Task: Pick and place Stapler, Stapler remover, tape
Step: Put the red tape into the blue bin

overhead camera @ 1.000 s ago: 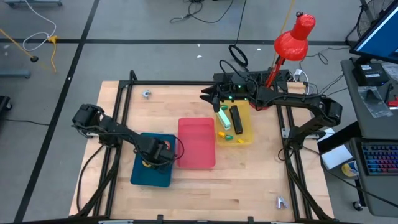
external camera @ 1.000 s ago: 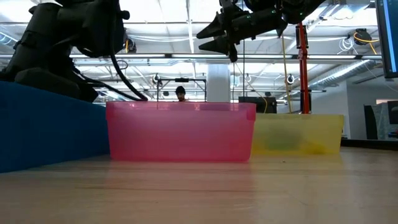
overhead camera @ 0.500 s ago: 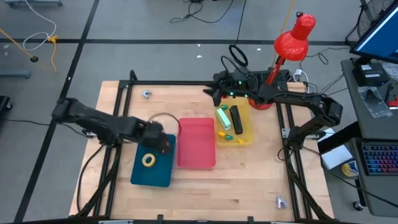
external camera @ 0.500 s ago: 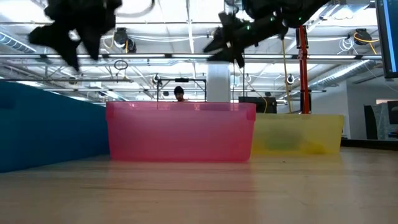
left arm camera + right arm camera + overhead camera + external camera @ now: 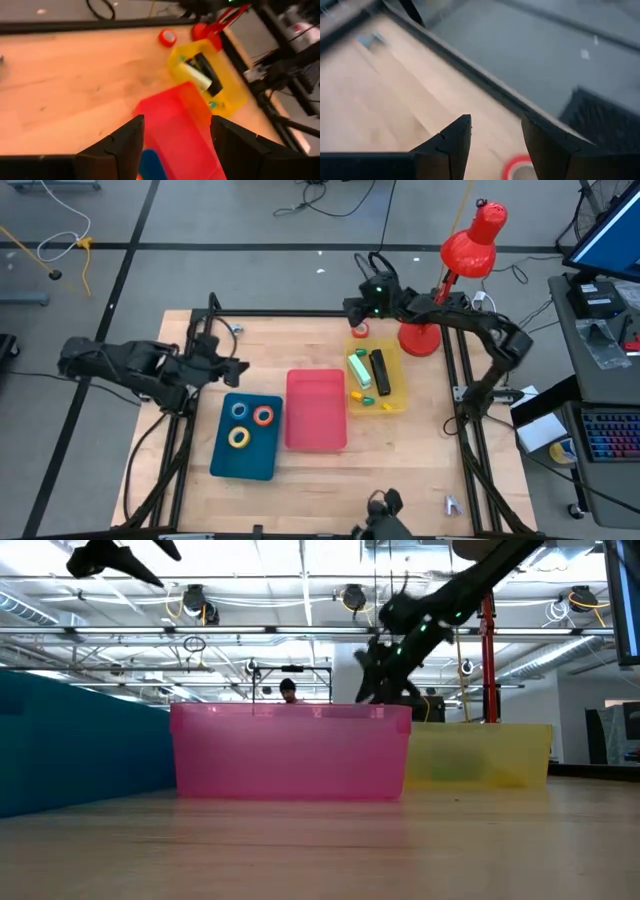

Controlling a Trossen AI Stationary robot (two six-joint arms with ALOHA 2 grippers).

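Red tape (image 5: 360,331) sits half-hidden under the empty, parted right gripper (image 5: 350,308); three rolls fill the blue tray (image 5: 245,463); left gripper (image 5: 237,367) parted, empty.

Past two parted dark fingers (image 5: 120,145): a pink tray (image 5: 177,125), a yellow tray (image 5: 230,95), a red tape roll (image 5: 167,37).

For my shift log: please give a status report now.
Left gripper open, empty, off the blue tray. Right gripper open above the red tape on the table. Blue, orange, yellow tapes in blue tray. Nothing in the way.
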